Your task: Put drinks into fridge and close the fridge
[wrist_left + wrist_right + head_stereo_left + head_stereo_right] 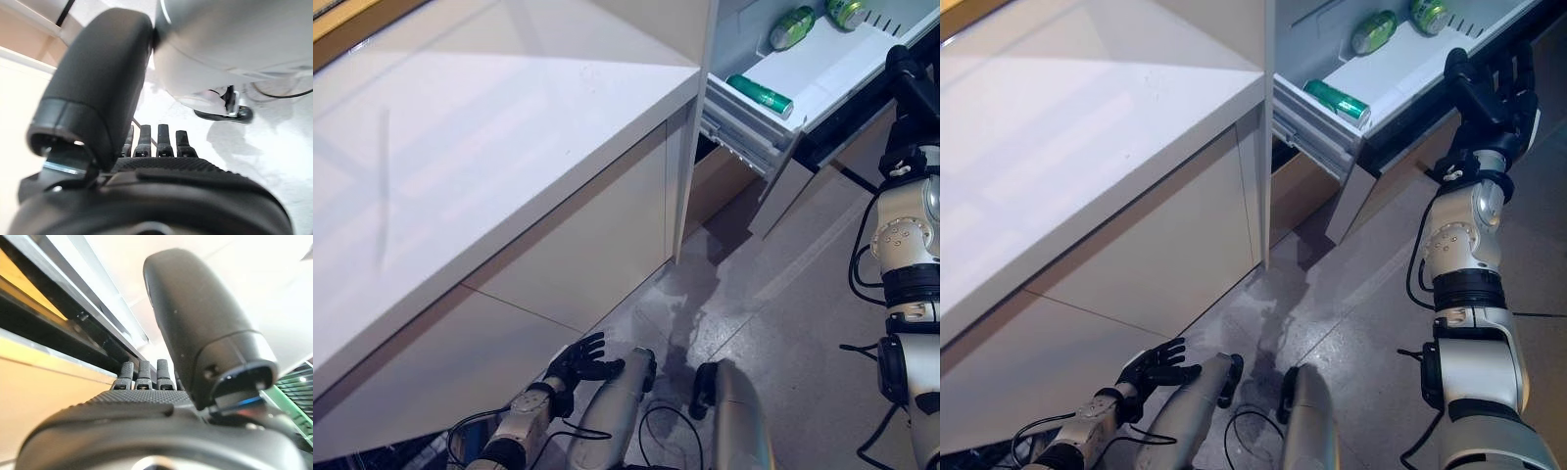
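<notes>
The fridge drawer (822, 69) stands pulled out at the upper right, white inside. Green cans (759, 94) lie in it, one near its front left corner and others (1374, 31) farther back. My right hand (1489, 93) is raised at the drawer's dark front edge, fingers straight and holding nothing. In the right wrist view its fingers (144, 377) point at the dark edge. My left hand (579, 364) hangs low near the floor, open and empty; its fingers (156, 142) show straight in the left wrist view.
A long white counter (460, 166) runs along the left, with beige cabinet fronts (578, 245) under it. Grey floor tiles (783, 294) lie below the drawer. A tilted grey panel (783, 191) hangs under the drawer's front corner.
</notes>
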Controlling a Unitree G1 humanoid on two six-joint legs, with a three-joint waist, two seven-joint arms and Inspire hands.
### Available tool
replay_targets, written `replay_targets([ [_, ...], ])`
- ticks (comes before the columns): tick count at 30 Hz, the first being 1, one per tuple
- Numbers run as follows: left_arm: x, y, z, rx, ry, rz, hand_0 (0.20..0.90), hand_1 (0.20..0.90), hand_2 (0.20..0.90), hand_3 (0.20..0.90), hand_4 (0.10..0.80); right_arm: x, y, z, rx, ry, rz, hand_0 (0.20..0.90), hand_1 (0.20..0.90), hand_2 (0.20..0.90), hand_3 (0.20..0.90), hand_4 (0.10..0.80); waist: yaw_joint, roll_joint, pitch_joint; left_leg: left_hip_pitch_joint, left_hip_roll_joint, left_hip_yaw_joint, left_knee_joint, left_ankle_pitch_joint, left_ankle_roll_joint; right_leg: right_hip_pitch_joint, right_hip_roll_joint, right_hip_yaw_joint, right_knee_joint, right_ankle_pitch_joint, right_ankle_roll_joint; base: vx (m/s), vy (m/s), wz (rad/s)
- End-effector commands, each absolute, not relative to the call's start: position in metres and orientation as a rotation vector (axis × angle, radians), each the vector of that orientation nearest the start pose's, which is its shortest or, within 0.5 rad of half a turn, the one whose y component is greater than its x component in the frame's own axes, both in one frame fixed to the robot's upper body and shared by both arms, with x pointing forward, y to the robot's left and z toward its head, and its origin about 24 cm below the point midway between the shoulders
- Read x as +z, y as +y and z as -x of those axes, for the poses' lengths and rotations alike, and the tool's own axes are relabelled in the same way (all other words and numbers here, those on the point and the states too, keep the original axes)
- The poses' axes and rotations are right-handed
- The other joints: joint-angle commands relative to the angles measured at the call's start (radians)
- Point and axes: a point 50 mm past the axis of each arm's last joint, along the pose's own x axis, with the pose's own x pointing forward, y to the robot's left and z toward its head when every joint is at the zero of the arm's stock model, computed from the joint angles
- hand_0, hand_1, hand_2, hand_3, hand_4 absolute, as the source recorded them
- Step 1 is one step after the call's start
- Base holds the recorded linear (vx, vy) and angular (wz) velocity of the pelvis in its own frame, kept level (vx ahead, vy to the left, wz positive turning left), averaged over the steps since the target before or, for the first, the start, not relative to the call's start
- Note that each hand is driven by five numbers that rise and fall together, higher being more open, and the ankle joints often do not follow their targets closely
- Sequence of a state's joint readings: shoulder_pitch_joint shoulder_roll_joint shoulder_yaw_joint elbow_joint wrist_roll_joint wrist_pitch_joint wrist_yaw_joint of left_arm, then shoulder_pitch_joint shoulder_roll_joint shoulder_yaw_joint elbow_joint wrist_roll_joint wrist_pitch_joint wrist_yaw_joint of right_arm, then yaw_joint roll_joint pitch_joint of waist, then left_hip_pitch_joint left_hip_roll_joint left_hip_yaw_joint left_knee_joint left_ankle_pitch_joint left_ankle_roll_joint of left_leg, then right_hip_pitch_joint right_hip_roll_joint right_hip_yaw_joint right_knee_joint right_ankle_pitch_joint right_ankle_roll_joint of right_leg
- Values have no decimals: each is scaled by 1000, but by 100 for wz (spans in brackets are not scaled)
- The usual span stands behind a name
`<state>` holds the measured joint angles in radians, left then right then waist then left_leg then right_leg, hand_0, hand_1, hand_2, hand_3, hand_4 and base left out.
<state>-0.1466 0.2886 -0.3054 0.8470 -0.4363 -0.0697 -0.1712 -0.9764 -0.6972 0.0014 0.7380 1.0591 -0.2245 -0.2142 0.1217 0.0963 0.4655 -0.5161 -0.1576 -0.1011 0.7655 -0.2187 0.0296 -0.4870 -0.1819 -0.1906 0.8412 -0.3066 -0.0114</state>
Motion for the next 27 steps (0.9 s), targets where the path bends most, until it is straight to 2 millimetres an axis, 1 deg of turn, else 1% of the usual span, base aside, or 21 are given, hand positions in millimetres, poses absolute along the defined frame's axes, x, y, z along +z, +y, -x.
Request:
replay_targets([
  [1, -118, 223, -171, -116, 837, -78, 900, 900, 900, 900, 800, 282, -248, -388, -75, -508, -436, 900, 900, 900, 900, 800, 104, -9, 18, 81, -19, 34, -100, -30, 94, 37, 43, 15, -17, 16, -40, 52, 55, 8],
  [4, -119, 226, -166, -110, 843, -80, 900, 900, 900, 900, 800, 291, -235, -389, -11, -541, -383, 900, 900, 900, 900, 800, 126, -5, 14, 98, -26, 16, -130, -17, 91, 59, 31, 2, -39, 24, -31, 73, 42, 21],
  [8, -120, 231, -162, -108, 847, -83, 900, 900, 900, 900, 800, 298, -228, -388, 20, -585, -321, 900, 900, 900, 900, 800, 143, -5, 8, 120, -31, -2, -164, -6, 89, 88, 20, -9, -66, 30, -22, 39, 26, 19],
  [9, -120, 231, -161, -110, 848, -86, 900, 900, 900, 900, 800, 300, -226, -388, 21, -600, -308, 900, 900, 900, 900, 800, 148, -1, 7, 121, -29, -4, -190, 33, 89, 94, 14, -26, -92, 65, -28, 6, 45, 20],
  [11, -121, 234, -157, -109, 853, -89, 900, 900, 900, 900, 800, 306, -224, -387, 14, -634, -286, 900, 900, 900, 900, 800, 160, -2, -3, 144, -30, -16, -219, 40, 87, 122, 8, -34, -118, 71, -19, 93, 20, 22],
  [12, -122, 235, -156, -108, 856, -88, 900, 900, 900, 900, 800, 307, -224, -386, 9, -642, -283, 900, 900, 900, 900, 800, 162, -6, -7, 160, -34, -24, -217, 10, 85, 137, 9, -23, -115, 45, -8, 100, 17, 22],
  [13, -122, 237, -153, -108, 858, -90, 900, 900, 900, 900, 800, 310, -225, -385, -14, -668, -274, 900, 900, 900, 900, 800, 167, -2, -12, 167, -30, -27, -249, 48, 85, 150, 5, -42, -150, 81, -12, 105, 11, 18],
  [18, -126, 243, -142, -109, 892, -109, 900, 900, 900, 900, 800, 326, -234, -372, -203, -825, -218, 900, 900, 900, 900, 800, 185, -14, -51, 233, -26, -55, -331, 63, 75, 231, 9, -55, -259, 110, 14, 92, -1, 20],
  [20, -130, 246, -134, -102, 916, -116, 900, 900, 900, 900, 800, 337, -241, -360, -332, -937, -227, 900, 900, 900, 900, 800, 183, -26, -77, 274, -20, -63, -379, 71, 71, 277, 15, -53, -337, 137, 31, 118, -21, 7],
  [21, -131, 247, -131, -102, 925, -120, 900, 900, 900, 900, 800, 339, -241, -356, -356, -970, -223, 900, 900, 900, 900, 800, 180, -29, -85, 286, -18, -64, -392, 73, 70, 289, 18, -51, -359, 147, 35, 85, -19, -2],
  [23, -133, 250, -124, -104, 945, -133, 900, 900, 900, 900, 800, 347, -241, -345, -419, -1064, -186, 900, 900, 900, 900, 800, 172, -41, -109, 312, -12, -61, -420, 76, 69, 316, 24, -44, -417, 170, 47, 72, -22, -5],
  [24, -133, 251, -122, -104, 951, -138, 900, 900, 900, 900, 800, 348, -241, -342, -429, -1079, -188, 900, 900, 900, 900, 800, 169, -44, -116, 321, -9, -58, -430, 77, 69, 326, 27, -43, -436, 177, 51, 77, -35, -11],
  [25, -135, 253, -118, -106, 967, -153, 900, 900, 900, 900, 800, 351, -241, -334, -459, -1124, -186, 900, 900, 900, 900, 800, 158, -54, -137, 341, -3, -48, -448, 77, 67, 346, 32, -36, -477, 191, 59, 57, -37, -13],
  [27, -137, 255, -111, -104, 988, -169, 900, 900, 900, 900, 800, 349, -244, -327, -471, -1147, -188, 900, 900, 900, 900, 800, 142, -65, -164, 363, 5, -33, -467, 75, 67, 367, 36, -23, -519, 208, 67, 50, -38, -23],
])
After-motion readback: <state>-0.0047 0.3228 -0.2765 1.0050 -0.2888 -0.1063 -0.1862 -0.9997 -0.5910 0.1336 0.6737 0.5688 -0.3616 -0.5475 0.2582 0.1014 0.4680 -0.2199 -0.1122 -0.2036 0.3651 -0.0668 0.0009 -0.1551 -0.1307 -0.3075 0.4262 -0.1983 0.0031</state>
